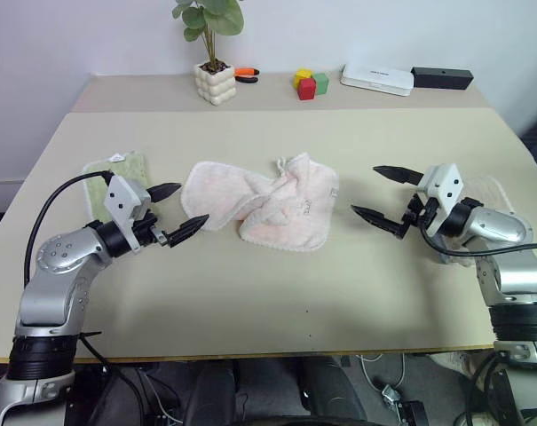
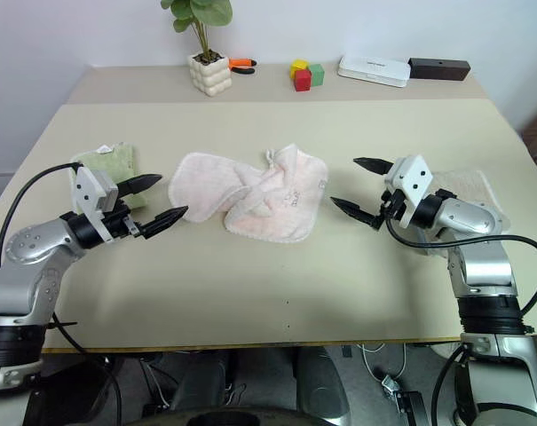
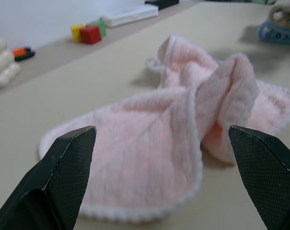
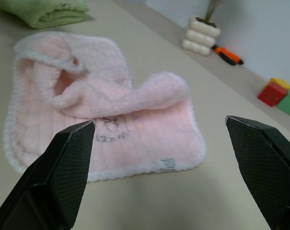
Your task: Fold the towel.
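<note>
The pale pink towel (image 1: 264,206) lies crumpled and twisted in the middle of the table, its white loop at the far edge and a small dark mark on its right part. My left gripper (image 1: 172,210) hovers open just off the towel's left end, pointing at it. On the other side my right gripper (image 1: 381,193) is open too, a short way from the towel's right edge. Both wrist views look between empty fingers at the towel (image 3: 183,139) (image 4: 101,120).
A green towel (image 1: 113,174) lies behind my left gripper, a beige one (image 2: 468,185) under my right arm. Along the back stand a potted plant (image 1: 213,71), an orange tool (image 1: 246,74), coloured blocks (image 1: 310,84), a white box (image 1: 377,78) and a black box (image 1: 441,77).
</note>
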